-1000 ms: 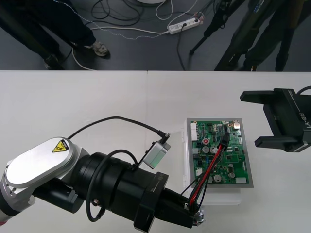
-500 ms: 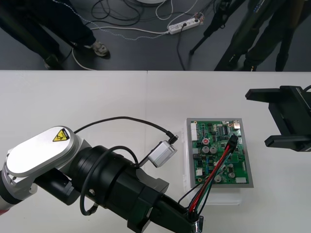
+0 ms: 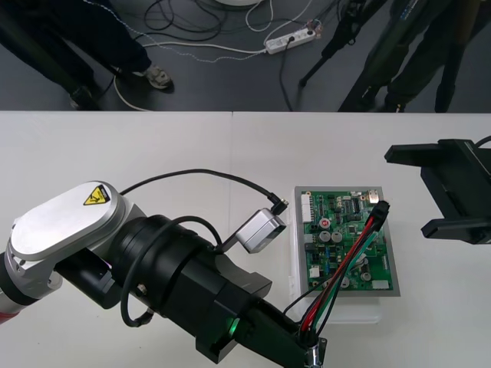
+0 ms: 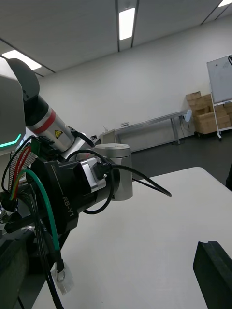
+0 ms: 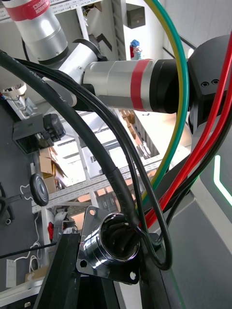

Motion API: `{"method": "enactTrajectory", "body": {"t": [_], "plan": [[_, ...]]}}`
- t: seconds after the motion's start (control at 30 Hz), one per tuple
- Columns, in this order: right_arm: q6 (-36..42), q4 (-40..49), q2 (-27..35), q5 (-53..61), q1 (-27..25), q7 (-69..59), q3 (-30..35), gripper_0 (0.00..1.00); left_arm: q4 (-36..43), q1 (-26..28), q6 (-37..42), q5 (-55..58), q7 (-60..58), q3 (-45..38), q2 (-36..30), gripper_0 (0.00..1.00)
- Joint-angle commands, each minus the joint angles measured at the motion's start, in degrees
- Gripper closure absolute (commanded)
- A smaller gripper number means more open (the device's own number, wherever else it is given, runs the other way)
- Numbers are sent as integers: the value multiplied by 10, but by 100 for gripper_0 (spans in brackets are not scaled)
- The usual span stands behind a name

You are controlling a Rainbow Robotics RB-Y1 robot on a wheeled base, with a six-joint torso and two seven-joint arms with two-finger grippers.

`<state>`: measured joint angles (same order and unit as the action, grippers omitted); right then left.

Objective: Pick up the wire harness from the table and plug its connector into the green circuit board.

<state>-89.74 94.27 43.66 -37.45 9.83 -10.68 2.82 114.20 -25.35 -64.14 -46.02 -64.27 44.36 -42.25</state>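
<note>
The green circuit board [image 3: 337, 245] lies on its white base [image 3: 295, 261] right of the table's middle. My left gripper [image 3: 310, 351] is above the near edge, just in front of the base, shut on the harness's round metal socket [image 5: 114, 245]. From the socket the red, black and green wires [image 3: 347, 261] rise slantwise over the board. The green one ends in a metal ring lug, the red and black ones at the small black plug [image 3: 381, 208], which hangs above the board's far right corner; I cannot tell whether it touches. My right gripper [image 3: 406, 190] stands open just right of the board, with nothing between its fingers.
The left arm's bulky black wrist and its silver camera box [image 3: 259, 230] lie close to the board's left side, with a black cable [image 3: 192, 178] arching over the table. A white tag [image 4: 63, 279] dangles from the green wire. Bare table stretches to the far left.
The left gripper has risen a little with the socket. The plug has swung from the board's middle to its far right corner. The right gripper has risen a little.
</note>
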Motion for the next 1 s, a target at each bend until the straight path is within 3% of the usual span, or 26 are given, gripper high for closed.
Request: {"method": "enactTrajectory", "body": {"t": [0.03,0.47,0.73,1.0], "plan": [[-3,11,23,17,11,-15,-10,0,23,-20,-27,10,-8,-18,2,100],[-3,70,31,54,11,-23,-52,0,22,-21,-27,9,-3,-19,9,100],[-3,81,31,84,24,-17,-120,0,22,-21,-25,9,-2,-23,9,100],[-3,95,5,84,47,-22,-122,0,22,-21,-12,8,-3,-23,10,100]]}}
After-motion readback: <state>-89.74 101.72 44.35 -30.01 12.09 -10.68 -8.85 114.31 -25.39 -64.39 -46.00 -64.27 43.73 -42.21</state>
